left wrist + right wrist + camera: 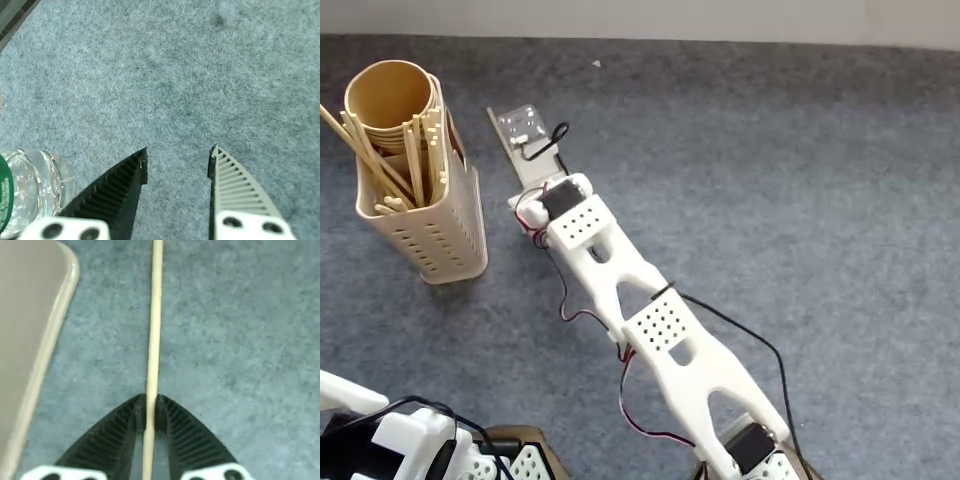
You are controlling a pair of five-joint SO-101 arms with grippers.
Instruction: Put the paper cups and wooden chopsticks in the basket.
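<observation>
Beside the basket (440, 235) — which already carries stacked paper cups (388, 95) and a bundle of chopsticks (415, 160) — the right tool (150, 402) is pinched tight on a single wooden chopstick (156, 315), the stick running straight out past its tips over the grey bench (800, 180). The basket's pale wall lies near the stick but apart from it. The left tool (177, 155) hangs with its jaws spread wide and nothing between them (a clear plastic bottle (25, 185) sits close by). The step in hand looks like bringing this chopstick to the basket. The next move calls for raising the stick above the rim, swinging it over the opening, and letting go only once it points down among the others.
</observation>
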